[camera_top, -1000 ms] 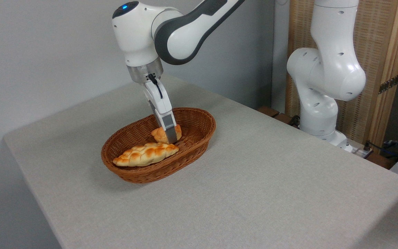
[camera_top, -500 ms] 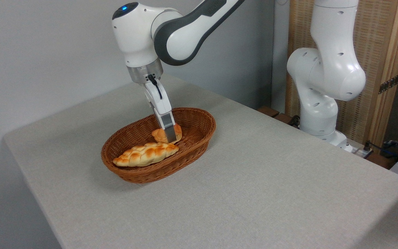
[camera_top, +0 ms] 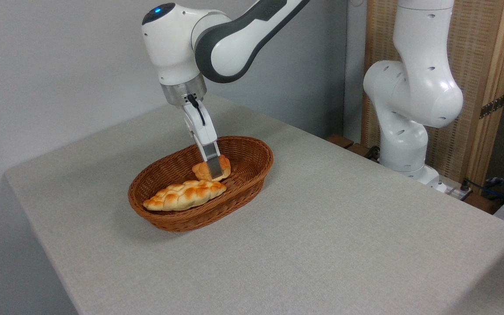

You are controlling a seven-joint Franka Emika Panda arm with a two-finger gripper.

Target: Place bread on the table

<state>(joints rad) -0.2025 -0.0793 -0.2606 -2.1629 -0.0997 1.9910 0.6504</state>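
Bread (camera_top: pixel 200 170), small round knotted bun, sits inside the wicker basket (camera_top: pixel 252 175), toward the basket's 1 o'clock end. Gripper (camera_top: pixel 215 174) reaches down into the basket from 12 o'clock, slightly tilted; near finger (camera_top: pixel 212 158) lies across the bun's front, covering its middle. Fingers look clamped on the bun, orange crust showing on both sides of the grey pad; far finger hidden behind. Can't tell if the bun touches the basket floor or is just off it.

Braided loaf (camera_top: pixel 185 195) lies lengthwise in the basket at 7 o'clock of the bun, its right tip just beside the gripper tip, pointed end toward the basket's 8 o'clock rim.

Table (camera_top: pixel 344 227), grey-beige fabric surface, carries the basket on its left-centre part. Arm (camera_top: pixel 217 43) comes in from 1 o'clock; blue light on the wrist top. Arm base column (camera_top: pixel 409 96) stands off the table's 2 o'clock edge.
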